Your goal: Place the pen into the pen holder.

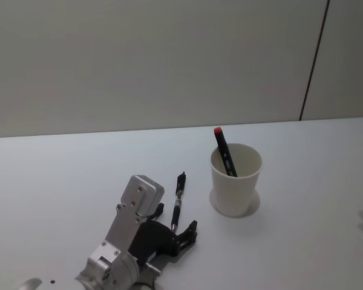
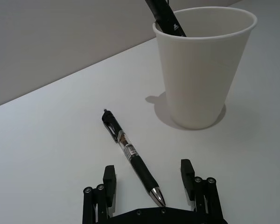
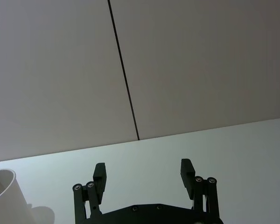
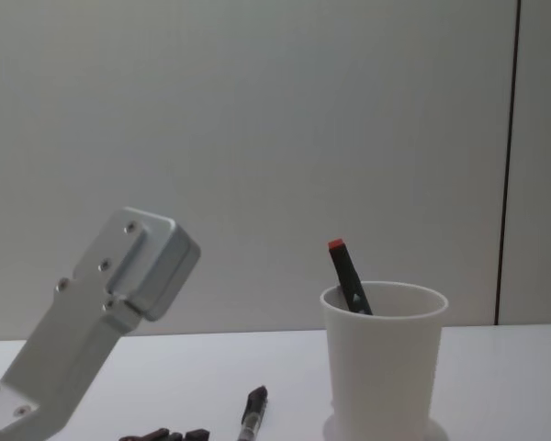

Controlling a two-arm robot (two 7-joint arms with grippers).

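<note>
A black pen (image 1: 178,199) with a silver tip lies flat on the white table, left of the pen holder (image 1: 235,181), a white paper cup. A second dark pen with a red cap (image 1: 225,151) leans inside the cup. My left gripper (image 1: 181,233) is low over the table, open, its fingers straddling the silver tip end of the lying pen (image 2: 130,154) without touching it. In the left wrist view the gripper (image 2: 148,170) faces the cup (image 2: 200,70). My right gripper (image 3: 143,166) hovers open and empty, right of the cup's edge (image 3: 4,196).
The white table (image 1: 60,175) runs back to a plain grey wall with a dark vertical seam (image 1: 314,60). The left arm's silver link (image 4: 101,303) rises at the chest view's left, with the cup (image 4: 381,367) at centre right.
</note>
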